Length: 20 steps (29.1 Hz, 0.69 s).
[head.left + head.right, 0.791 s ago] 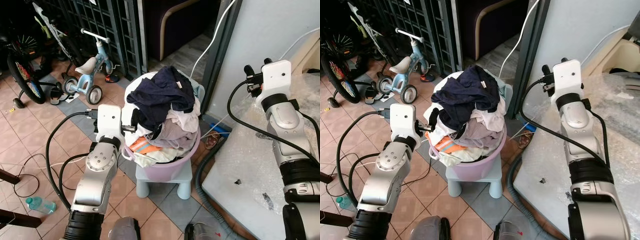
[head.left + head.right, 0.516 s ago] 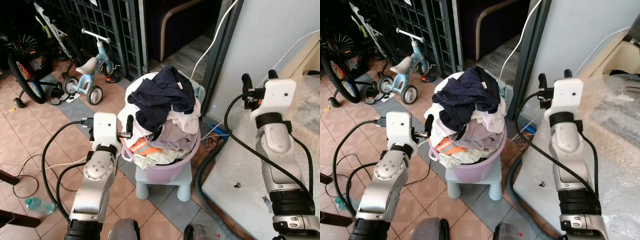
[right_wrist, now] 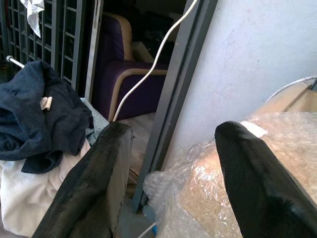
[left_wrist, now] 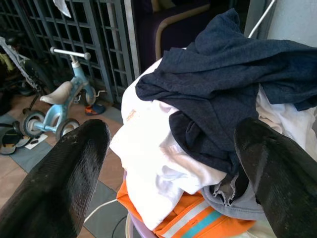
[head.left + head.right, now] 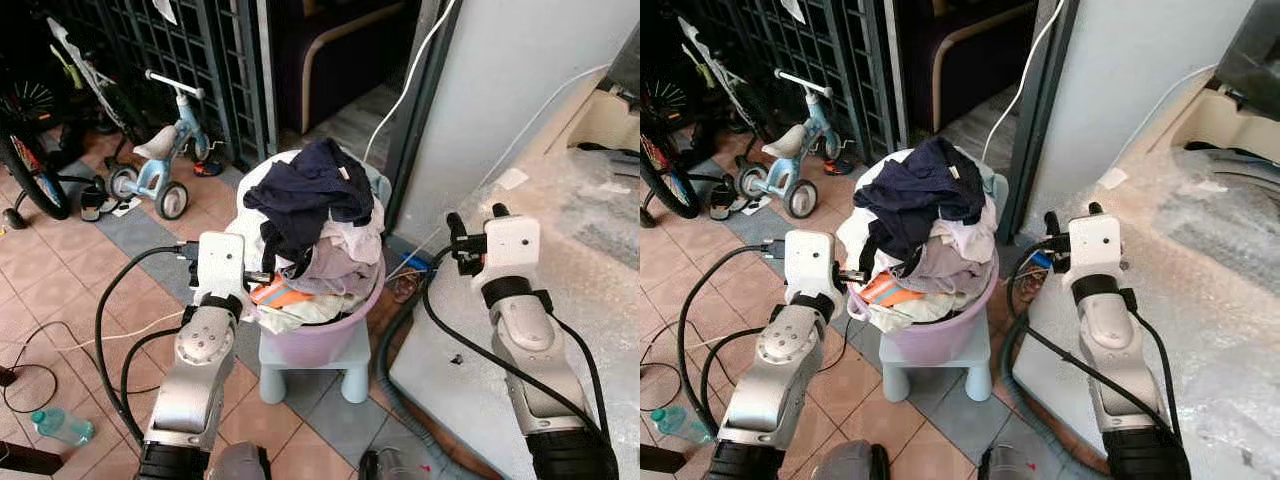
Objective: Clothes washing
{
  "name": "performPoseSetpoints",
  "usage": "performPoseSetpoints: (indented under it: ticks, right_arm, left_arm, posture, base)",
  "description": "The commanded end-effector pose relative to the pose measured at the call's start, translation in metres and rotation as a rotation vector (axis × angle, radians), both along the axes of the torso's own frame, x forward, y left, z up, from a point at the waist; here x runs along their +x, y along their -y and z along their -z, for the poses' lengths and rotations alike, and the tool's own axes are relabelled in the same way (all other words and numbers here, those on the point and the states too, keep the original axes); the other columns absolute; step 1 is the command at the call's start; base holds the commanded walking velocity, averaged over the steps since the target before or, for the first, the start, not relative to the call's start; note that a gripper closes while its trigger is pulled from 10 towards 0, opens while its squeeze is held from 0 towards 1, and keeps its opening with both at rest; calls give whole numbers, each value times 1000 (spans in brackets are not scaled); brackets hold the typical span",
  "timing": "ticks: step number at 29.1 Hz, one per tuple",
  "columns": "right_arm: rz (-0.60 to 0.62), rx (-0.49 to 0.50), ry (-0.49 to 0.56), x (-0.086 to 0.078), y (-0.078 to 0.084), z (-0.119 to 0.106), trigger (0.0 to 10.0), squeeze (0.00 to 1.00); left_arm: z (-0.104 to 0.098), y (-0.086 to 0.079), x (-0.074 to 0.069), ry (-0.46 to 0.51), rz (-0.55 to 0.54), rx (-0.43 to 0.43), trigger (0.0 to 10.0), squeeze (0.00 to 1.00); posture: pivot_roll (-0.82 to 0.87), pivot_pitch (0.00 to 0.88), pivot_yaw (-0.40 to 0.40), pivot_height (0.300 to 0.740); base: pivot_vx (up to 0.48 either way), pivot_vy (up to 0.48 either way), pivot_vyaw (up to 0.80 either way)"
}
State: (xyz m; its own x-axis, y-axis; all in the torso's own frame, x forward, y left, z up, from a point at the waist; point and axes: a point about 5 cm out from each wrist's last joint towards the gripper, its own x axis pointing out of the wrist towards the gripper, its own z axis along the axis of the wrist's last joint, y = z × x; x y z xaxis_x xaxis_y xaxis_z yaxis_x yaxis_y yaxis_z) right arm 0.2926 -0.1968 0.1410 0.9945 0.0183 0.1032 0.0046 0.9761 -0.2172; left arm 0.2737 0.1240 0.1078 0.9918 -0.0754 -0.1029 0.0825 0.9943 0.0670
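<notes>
On the tiled floor (image 5: pixel 60 330) at the far left, the bicycle wheel (image 5: pixel 25 175) and the blue tricycle (image 5: pixel 160 160) sat nearer the picture's edge than 0.8 s before, since the whole view had swung and dropped; these things themselves had not moved. A plastic bottle (image 5: pixel 62 427) lay low on the tiles, with black cables looping beside it. The left claw (image 5: pixel 262 277) was pressed closer against the left side of the clothes heap than before, its fingers (image 4: pixel 74 168) spread wide open and holding nothing, one to either side of the white and dark cloth. The purple laundry basket (image 5: pixel 320 335) stood on a small pale-blue stool (image 5: pixel 305 365), piled high: a dark navy garment (image 5: pixel 310 195) on top, white clothes (image 4: pixel 153 163) under it, an orange striped piece (image 5: pixel 280 296) at the rim near the left claw. Behind the heap stood a dark metal grille (image 5: pixel 215 60) and a door frame (image 5: pixel 425 110) with a white cable running down it. The right claw (image 5: pixel 472 216) had come down and in from its earlier raised place, hanging between the basket and the bubble-wrapped desk (image 5: pixel 560 300), its fingers (image 3: pixel 257 183) open and empty, pointing toward the door frame.
</notes>
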Motion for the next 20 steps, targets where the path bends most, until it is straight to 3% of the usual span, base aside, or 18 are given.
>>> performPoseSetpoints:
  ticks: [1,12,20]
  right_arm:
    - [11,24,-52,4,6,3,10000,0]
    - [-223,0,-140,-9,-19,15,10000,0]
    - [-72,91,-147,-3,-10,14,10000,0]
  left_arm:
    - [-2,-5,-1,7,-13,8,10000,0]
    - [4,0,-3,-11,18,2,10000,0]
    - [4,-4,-4,-11,-17,-12,10000,0]
  posture:
    - [47,0,3,740]
    - [12,0,10,740]
    - [19,0,6,740]
  base:
    - [-345,0,0]
    - [-334,0,0]
    - [0,0,0]
